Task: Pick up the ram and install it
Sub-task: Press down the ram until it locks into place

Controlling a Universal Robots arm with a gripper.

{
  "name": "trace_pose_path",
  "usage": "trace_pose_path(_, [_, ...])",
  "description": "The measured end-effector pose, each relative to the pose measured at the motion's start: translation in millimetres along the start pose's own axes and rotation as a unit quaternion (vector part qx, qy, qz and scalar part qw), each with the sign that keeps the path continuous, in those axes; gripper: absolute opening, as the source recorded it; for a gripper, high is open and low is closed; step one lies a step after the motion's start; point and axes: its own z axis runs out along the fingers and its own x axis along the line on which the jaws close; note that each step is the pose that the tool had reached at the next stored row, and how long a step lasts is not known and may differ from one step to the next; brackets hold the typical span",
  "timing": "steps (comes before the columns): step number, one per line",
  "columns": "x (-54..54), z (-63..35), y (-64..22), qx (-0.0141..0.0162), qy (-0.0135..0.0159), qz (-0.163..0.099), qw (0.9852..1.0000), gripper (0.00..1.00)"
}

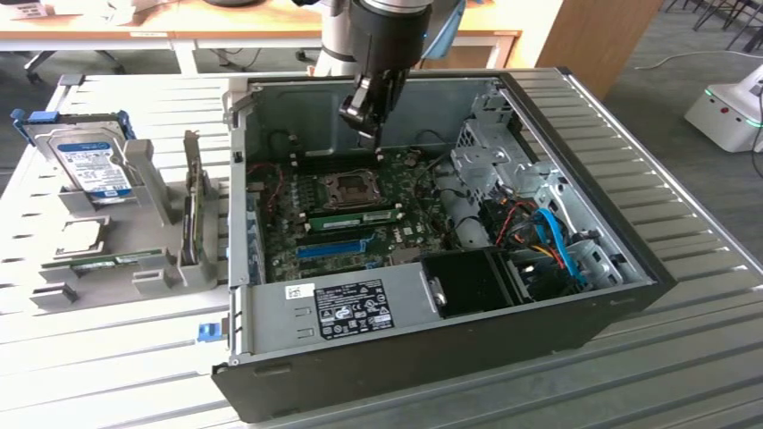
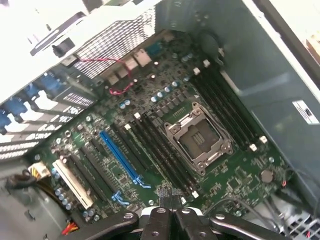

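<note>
A green ram stick [image 1: 353, 215] sits in a memory slot on the motherboard [image 1: 406, 234], just below the CPU socket [image 1: 354, 188] in the exterior view. Another ram stick [image 1: 117, 261] lies on the grey holder [image 1: 155, 281] outside the case, at the exterior view's left. My gripper [image 1: 368, 134] hangs inside the open computer case [image 1: 394, 371], above the far edge of the motherboard and clear of both sticks. Its fingers are shut with nothing between them. In the wrist view the closed fingertips [image 2: 170, 196] point down at the black memory slots [image 2: 160, 152] beside the CPU socket [image 2: 197, 137].
A blue expansion slot [image 1: 331, 248] [image 2: 120, 155] runs near the memory slots. A hard drive [image 1: 96, 165] stands on the holder. Drive cages and blue and orange cables [image 1: 551, 241] crowd the case's right side. A black fan shroud [image 1: 471, 281] sits at the front.
</note>
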Motion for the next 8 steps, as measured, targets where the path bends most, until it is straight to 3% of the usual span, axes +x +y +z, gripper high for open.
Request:
trace_pose_path(4, [0.0, 0.3, 0.0, 0.0007, -0.0016, 0.033, 0.9994, 0.11])
trace_pose_path(8, [0.0, 0.6, 0.0, 0.0014, -0.0031, 0.067, 0.9978, 0.11])
